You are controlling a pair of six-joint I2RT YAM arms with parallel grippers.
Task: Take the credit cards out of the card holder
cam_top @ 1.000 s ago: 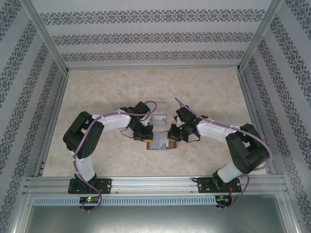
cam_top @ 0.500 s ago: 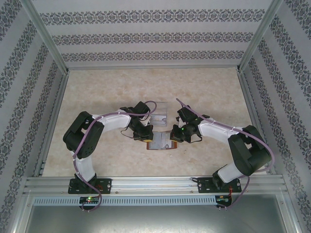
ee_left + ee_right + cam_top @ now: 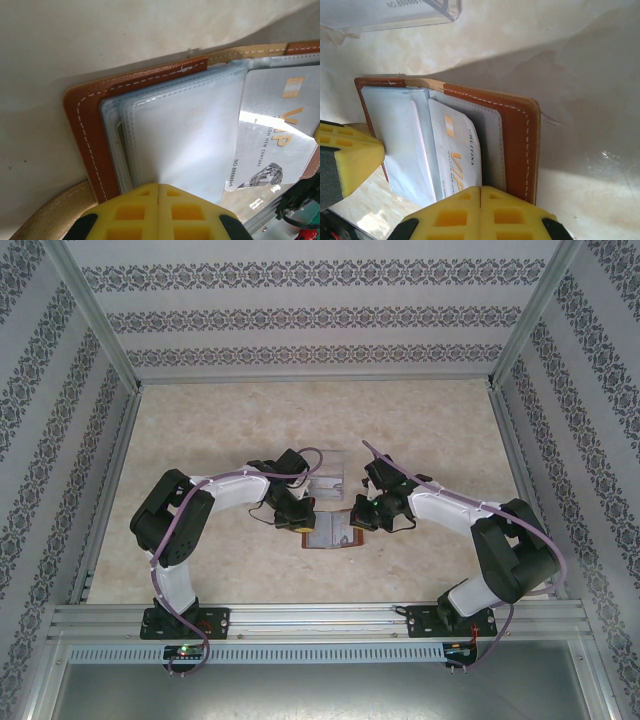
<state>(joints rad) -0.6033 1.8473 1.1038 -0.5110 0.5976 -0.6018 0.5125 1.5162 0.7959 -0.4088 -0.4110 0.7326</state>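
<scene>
The open reddish-brown leather card holder [image 3: 331, 533] lies on the table [image 3: 200, 430] near the middle, a pale plastic card [image 3: 459, 150] in it; the clear plastic tray [image 3: 328, 478] sits just behind

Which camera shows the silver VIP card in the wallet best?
Left wrist view: the silver VIP card is close, its lettering, number and diamond picture readable. The right wrist view shows a narrower strip of it among the sleeves. In the top external view it is too small to make out.
</scene>
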